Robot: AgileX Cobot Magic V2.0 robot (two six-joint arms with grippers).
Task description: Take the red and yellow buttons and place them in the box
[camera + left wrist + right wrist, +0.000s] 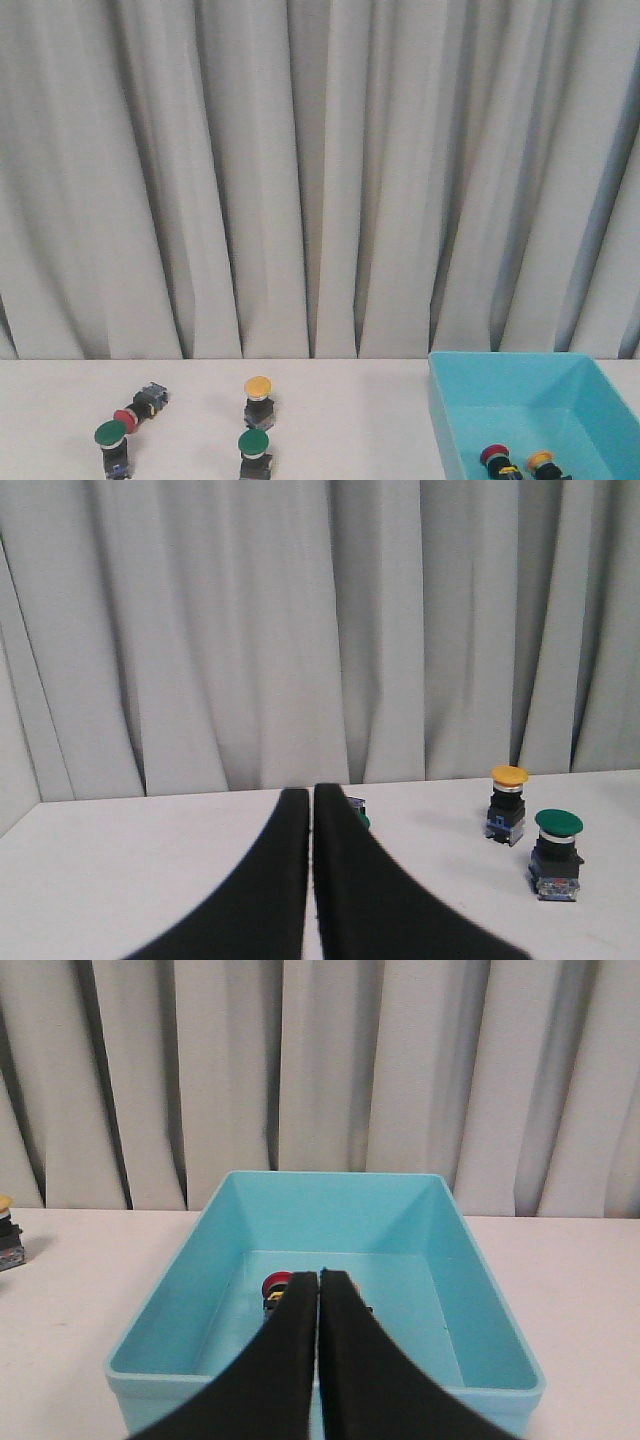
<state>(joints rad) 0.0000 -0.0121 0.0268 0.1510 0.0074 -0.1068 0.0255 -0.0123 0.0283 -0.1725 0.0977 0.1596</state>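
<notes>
In the front view a yellow button stands upright on the white table and a red button lies on its side to its left. The turquoise box sits at the right and holds a red button and a yellow button. Neither gripper shows in the front view. My left gripper is shut and empty over the table; the yellow button stands off to one side of it. My right gripper is shut and empty, in front of the box, partly hiding the red button inside.
Two green-capped buttons stand near the front edge. In the left wrist view one green button stands beside the yellow one, and another green one peeks from behind a finger. A grey curtain hangs behind the table.
</notes>
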